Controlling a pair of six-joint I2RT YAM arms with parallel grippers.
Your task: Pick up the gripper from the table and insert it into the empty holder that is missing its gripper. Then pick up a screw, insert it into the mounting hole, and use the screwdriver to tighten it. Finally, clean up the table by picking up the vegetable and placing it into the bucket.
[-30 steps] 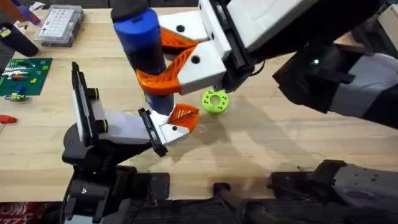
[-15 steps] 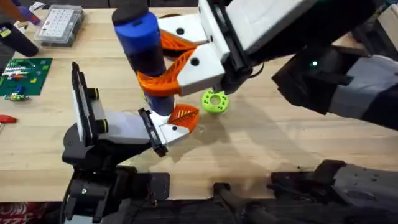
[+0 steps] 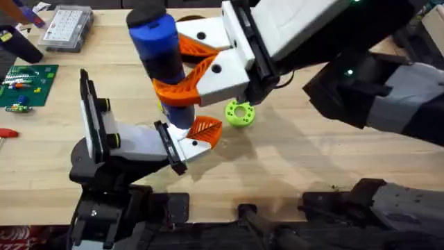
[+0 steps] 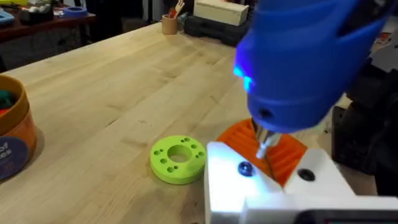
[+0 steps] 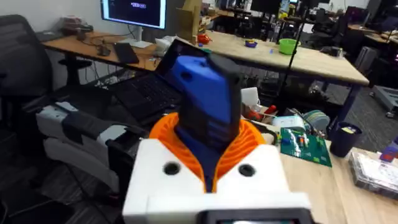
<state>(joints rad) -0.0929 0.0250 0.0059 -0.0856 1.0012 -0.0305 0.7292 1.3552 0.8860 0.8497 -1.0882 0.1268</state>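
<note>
Screwdriver (image 3: 161, 59) held upright, clenched in R gripper (image 3: 182, 83) | bit on screw (image 4: 245, 168) to tighten orange finger (image 3: 205, 128) into holder (image 3: 132, 142) | L gripper: shut

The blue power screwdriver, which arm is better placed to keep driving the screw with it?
The right arm. Its gripper is clamped around the blue power screwdriver, whose bit sits over the small orange ribbed gripper by the screw.
</note>
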